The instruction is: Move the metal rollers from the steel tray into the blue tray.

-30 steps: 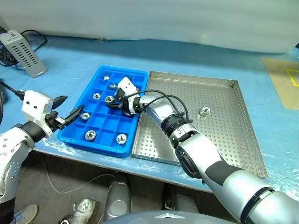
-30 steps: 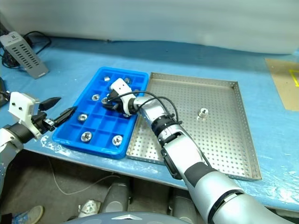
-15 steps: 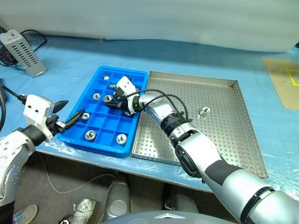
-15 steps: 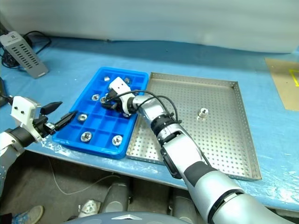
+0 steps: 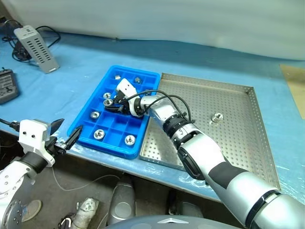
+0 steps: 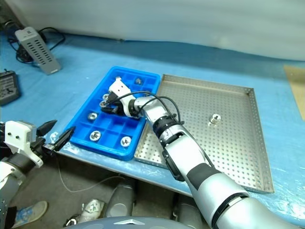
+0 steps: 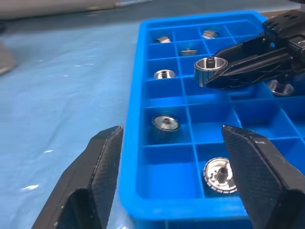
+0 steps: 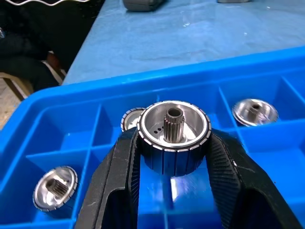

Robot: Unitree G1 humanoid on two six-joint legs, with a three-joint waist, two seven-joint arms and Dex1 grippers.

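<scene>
The surface (image 5: 71,71), covered in light blue sheeting, carried everything. The steel tray (image 5: 238,143) lay on it toward the right, its perforated floor bare apart from one metal roller (image 5: 217,117) standing near the middle. Touching the steel tray's left rim sat the blue tray (image 5: 86,125), narrower, divided into square compartments. Well apart, at the far left of the surface, stood a grey perforated box (image 5: 35,42) with black cables, and a dark device (image 5: 6,86) lay nearer the left edge.

The right arm reached across from the steel tray over the blue tray. The right gripper (image 8: 174,157) was closed on a roller (image 8: 174,130), its two black fingers clamping the ribbed sides, the roller held above the compartments in the tray's far-middle part. Other rollers sat in compartments: two in the near row (image 5: 99,134) (image 5: 129,140), one by the left wall (image 5: 95,115), and several in the far rows (image 5: 137,80).

The left gripper (image 5: 65,135) hung just off the blue tray's near left corner, its fingers (image 7: 95,176) spread apart and holding nothing.
</scene>
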